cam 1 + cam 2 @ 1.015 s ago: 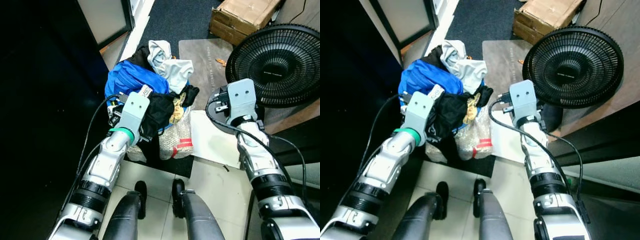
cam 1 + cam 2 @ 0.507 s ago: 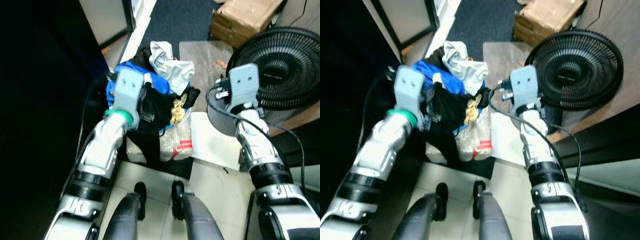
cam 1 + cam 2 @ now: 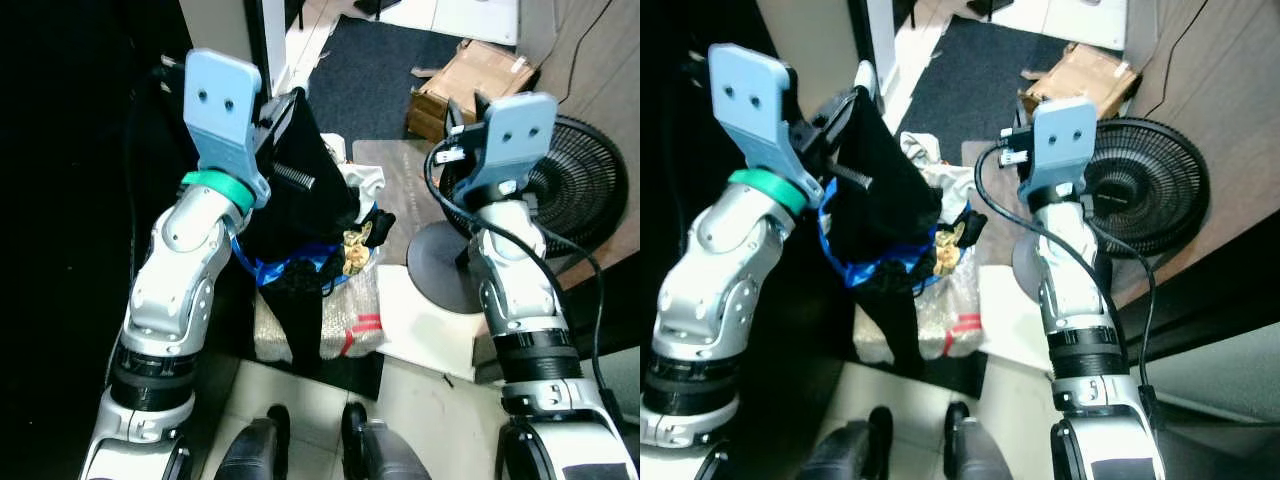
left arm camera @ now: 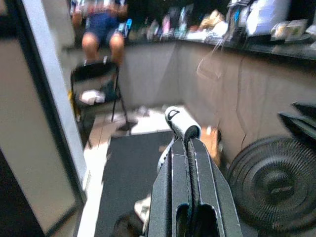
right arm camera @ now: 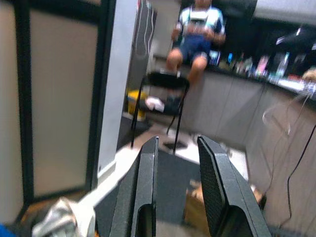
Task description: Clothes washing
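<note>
Left end effector: fingers pressed together, pinching a black garment by a fold near its white label. The arm is raised, so the garment is partly lifted from the laundry pile, apparently to separate it from the blue garment and white garment beneath. A trailing black end reaches down beside the clear plastic bag supporting the pile on the floor.

Right end effector: fingers spread, empty, held up beside the black fan, clear of the lift. A seated person is in the background.
</note>
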Robot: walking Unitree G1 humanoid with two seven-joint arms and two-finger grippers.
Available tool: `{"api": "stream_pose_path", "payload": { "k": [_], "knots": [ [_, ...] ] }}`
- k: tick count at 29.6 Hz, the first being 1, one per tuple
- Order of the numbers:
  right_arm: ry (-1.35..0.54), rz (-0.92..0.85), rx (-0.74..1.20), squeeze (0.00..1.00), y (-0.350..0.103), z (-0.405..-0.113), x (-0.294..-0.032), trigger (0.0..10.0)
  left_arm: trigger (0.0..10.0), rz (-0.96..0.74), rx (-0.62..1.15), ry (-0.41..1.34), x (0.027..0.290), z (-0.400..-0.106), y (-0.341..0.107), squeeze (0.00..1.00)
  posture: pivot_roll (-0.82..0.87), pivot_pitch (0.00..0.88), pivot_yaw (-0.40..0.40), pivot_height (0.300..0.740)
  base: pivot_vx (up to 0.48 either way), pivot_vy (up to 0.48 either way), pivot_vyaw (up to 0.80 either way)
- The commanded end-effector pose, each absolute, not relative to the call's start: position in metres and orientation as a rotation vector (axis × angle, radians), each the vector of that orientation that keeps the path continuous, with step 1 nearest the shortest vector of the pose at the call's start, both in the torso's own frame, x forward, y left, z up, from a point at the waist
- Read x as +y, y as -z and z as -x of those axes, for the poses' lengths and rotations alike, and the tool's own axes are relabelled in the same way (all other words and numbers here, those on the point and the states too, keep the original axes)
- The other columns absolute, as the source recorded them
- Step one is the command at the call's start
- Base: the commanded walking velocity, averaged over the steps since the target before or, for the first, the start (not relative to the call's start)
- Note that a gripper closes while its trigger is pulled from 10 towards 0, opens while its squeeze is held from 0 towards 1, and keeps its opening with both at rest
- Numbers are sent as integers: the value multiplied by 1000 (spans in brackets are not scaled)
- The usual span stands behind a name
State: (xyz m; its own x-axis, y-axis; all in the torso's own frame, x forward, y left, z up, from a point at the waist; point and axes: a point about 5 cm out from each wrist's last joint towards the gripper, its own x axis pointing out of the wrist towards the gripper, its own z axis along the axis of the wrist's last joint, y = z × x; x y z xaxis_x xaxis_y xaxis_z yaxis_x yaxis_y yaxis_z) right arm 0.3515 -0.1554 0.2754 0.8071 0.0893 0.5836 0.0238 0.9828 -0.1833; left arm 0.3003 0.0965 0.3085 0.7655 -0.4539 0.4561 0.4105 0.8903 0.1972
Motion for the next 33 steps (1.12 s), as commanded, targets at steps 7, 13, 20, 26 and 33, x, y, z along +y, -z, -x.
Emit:
{"api": "stream_pose_path", "payload": {
  "k": [7,13,20,26,33],
  "knots": [
    [-114,94,-613,0,-270,-337,-150,10000,10000,-93,-396,497,105,-277,-279,0,41,0,49,740,0,0,0],
    [-279,-26,-557,906,-266,-342,-129,10000,10000,-74,-381,459,105,-281,-275,0,42,0,40,740,0,0,0],
    [-517,-238,-360,1000,-236,-350,-98,10000,10000,-80,-397,438,103,-287,-282,0,54,4,21,740,0,0,0],
    [-601,-315,-286,1000,-226,-350,-93,10000,10000,-76,-388,429,104,-284,-281,0,58,22,16,740,0,0,0],
    [-756,-332,-199,1000,-212,-346,-82,10000,10000,-71,-383,426,104,-282,-282,0,59,31,14,740,0,0,0]
  ]
}}
